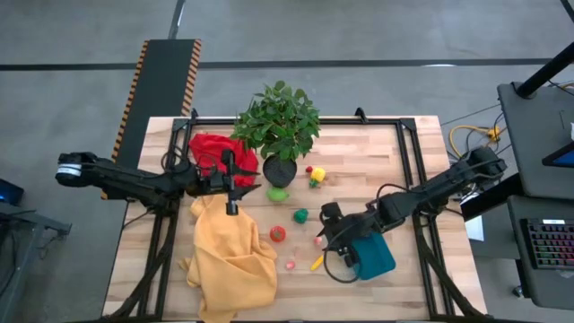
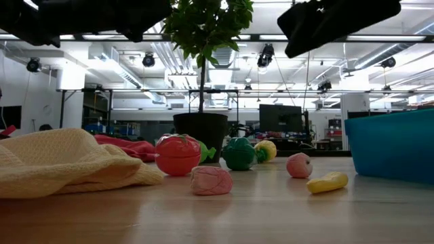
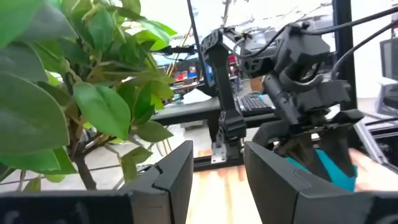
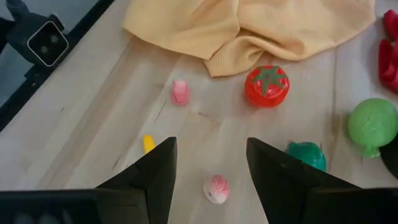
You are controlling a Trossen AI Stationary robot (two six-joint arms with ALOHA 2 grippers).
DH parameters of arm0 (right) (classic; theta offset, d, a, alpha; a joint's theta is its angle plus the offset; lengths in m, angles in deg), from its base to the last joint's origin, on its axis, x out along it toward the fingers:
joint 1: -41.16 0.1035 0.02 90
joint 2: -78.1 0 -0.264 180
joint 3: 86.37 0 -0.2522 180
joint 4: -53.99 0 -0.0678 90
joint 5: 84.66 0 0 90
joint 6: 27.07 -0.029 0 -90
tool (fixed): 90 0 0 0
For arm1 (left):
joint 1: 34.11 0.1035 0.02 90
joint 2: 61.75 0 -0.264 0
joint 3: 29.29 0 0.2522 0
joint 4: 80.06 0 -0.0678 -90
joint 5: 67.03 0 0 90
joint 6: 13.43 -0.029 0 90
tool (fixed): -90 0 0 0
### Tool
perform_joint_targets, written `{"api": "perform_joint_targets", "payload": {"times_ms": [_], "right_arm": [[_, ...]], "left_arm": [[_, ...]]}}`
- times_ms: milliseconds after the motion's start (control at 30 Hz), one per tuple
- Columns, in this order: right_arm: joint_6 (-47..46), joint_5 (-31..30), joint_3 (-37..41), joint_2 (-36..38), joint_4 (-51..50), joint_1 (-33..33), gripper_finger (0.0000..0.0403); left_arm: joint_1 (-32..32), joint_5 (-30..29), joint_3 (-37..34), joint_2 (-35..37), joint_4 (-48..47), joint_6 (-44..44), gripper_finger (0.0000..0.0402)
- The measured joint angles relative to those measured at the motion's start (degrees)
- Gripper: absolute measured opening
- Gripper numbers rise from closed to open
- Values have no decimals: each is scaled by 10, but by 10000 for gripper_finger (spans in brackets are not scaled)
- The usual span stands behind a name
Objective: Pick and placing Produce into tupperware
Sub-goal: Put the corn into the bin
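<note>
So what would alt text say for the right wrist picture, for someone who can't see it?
The right end effector, fingers open, hovers over a wooden table above a small pink toy. Farther off lie a red toy tomato, two green toys and a yellow cloth.

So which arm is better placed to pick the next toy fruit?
The right: its open gripper hangs over the small pink round toy fruit, beside the teal plastic container. The left gripper is by the plant.

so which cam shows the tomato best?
Right wrist view: the tomato sits unobstructed, green calyx visible, beside the yellow cloth. Low view shows its side clearly; high view shows only a small red dot; left wrist view doesn't show it.
</note>
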Motion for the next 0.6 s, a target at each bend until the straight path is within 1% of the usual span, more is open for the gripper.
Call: {"api": "perform_joint_targets", "payload": {"times_ms": [100, 267, 333, 433, 533, 600], "right_arm": [[0, 0, 0, -5, 0, 0, 187], [3, 0, 0, -1, -3, 0, 187], [5, 0, 0, 4, -3, 0, 187], [10, 0, 0, 11, -1, 0, 187], [11, 0, 0, 14, -2, 0, 187], [11, 0, 0, 15, -2, 0, 187]], "left_arm": [[0, -1, 0, -4, 5, -24, 129], [0, 2, 0, 2, 3, -21, 129], [-3, 13, -1, 5, -2, 2, 129], [-13, 36, -3, 13, -16, 9, 129], [-38, 36, -3, 31, -70, 22, 129], [-62, 18, -4, 50, -130, 45, 129]]}}
